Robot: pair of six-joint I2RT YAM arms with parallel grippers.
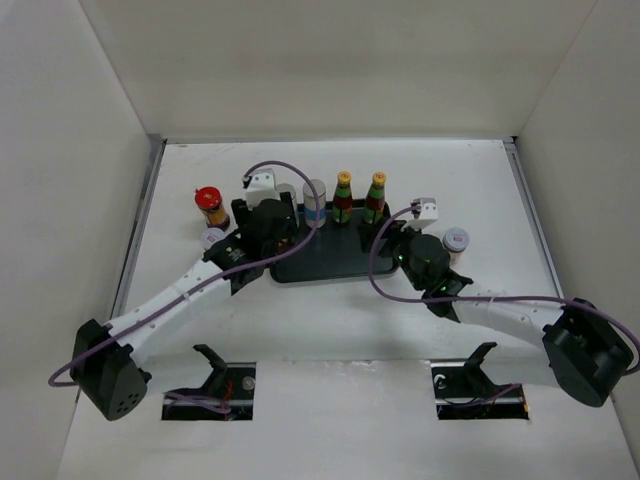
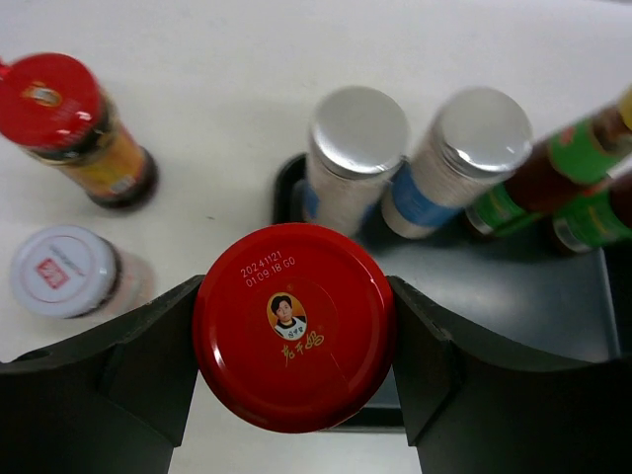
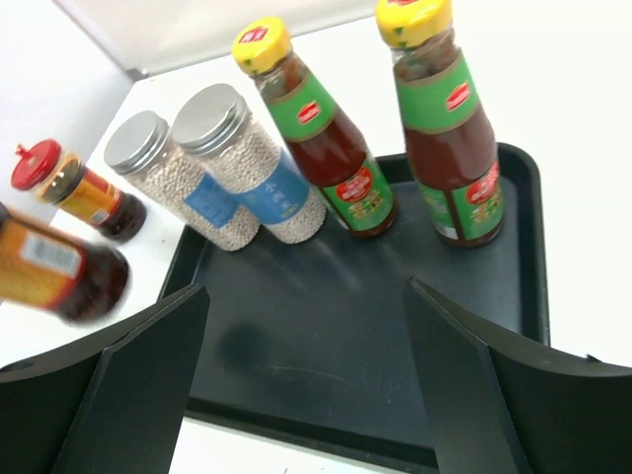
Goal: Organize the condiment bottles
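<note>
My left gripper [image 1: 266, 226] is shut on a red-lidded amber jar [image 2: 294, 326] and holds it over the left end of the black tray [image 1: 335, 265]. That jar shows blurred in the right wrist view [image 3: 59, 272]. Two grey-topped jars [image 2: 354, 158] [image 2: 464, 158] and two green yellow-capped bottles [image 3: 316, 128] [image 3: 444, 118] stand along the tray's far edge. A second red-lidded jar [image 1: 210, 207] and a white-lidded jar [image 1: 212, 238] stand on the table left of the tray. Another white-lidded jar [image 1: 456, 240] stands right of it. My right gripper [image 3: 308, 336] is open and empty above the tray's near right part.
White walls enclose the table on the left, back and right. The tray's bare floor [image 3: 326, 326] lies in front of the row of bottles. Purple cables loop over both arms. Two cut-outs sit at the table's near edge.
</note>
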